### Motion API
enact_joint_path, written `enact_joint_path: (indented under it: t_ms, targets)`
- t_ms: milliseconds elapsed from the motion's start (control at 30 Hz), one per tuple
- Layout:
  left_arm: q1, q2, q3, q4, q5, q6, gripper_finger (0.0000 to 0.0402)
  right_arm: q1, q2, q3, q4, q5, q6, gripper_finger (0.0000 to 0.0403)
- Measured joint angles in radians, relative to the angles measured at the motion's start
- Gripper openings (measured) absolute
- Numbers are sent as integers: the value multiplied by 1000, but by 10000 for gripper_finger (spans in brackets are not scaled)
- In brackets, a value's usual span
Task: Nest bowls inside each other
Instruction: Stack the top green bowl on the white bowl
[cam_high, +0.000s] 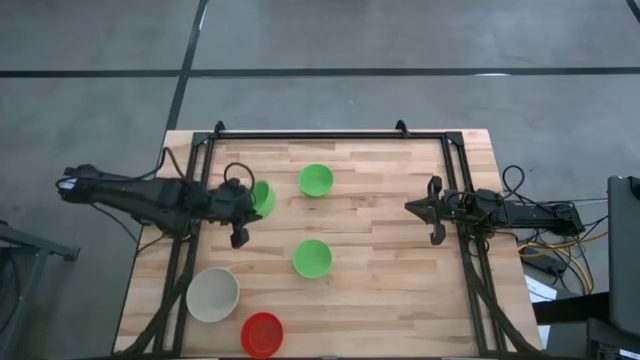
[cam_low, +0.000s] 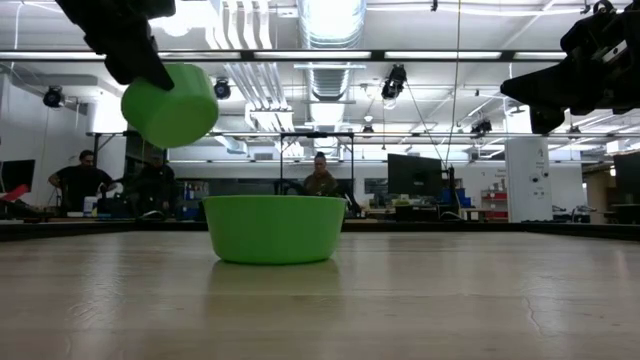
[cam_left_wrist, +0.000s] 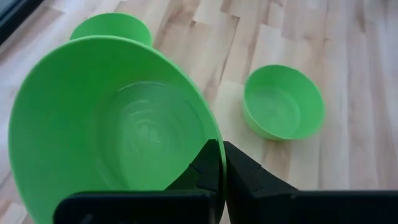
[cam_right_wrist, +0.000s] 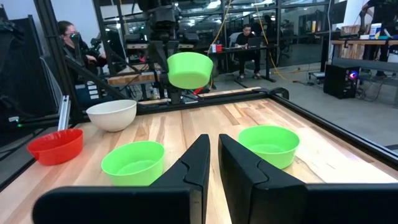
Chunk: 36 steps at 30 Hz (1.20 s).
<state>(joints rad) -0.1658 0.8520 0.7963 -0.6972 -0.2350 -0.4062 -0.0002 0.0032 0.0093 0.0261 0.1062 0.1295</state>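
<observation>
- My left gripper (cam_left_wrist: 222, 163) is clamped on the rim of a green bowl (cam_left_wrist: 118, 124), one finger inside the rim and one outside.
- That held green bowl (cam_high: 263, 197) is off the table (cam_high: 380, 240), tilted on its side over the left part of the wooden top; in the low view it (cam_low: 172, 105) hangs clear of the surface with its mouth turned away from the camera.
- In the right wrist view the same bowl (cam_right_wrist: 189, 69) hangs in the air under my left arm, above the far side of the table.
- A second green bowl (cam_high: 316, 180) stands upright near the back of the table, just beside the one I am holding.
- A third green bowl (cam_high: 312, 258) stands upright near the middle of the table, apart from the others.
- The white bowl (cam_high: 213, 294) sits upright toward the front left, and the red bowl (cam_high: 262, 333) is just beside it at the front edge.
- No bowl on the table has another inside it.
- My right gripper (cam_right_wrist: 212, 163) waits over the right side of the table, holding nothing, its fingers nearly together with a narrow gap between them.
- People sit at desks in the room beyond the table.
</observation>
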Motion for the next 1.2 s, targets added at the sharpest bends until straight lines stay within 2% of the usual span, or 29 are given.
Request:
enact_joint_path:
  t_ms: [233,567,800,1200]
  targets:
    - [-111,0,0,-54,-80,-82,8,0,0,0,0,0,-1,34]
    - [-216,0,0,-80,-81,-132,8,0,0,0,0,0,-1,34]
    - [-314,0,1,-136,-88,-234,9,0,0,0,0,0,-1,34]
    - [-495,2,47,-222,-199,-415,11,0,0,0,0,0,-1,34]
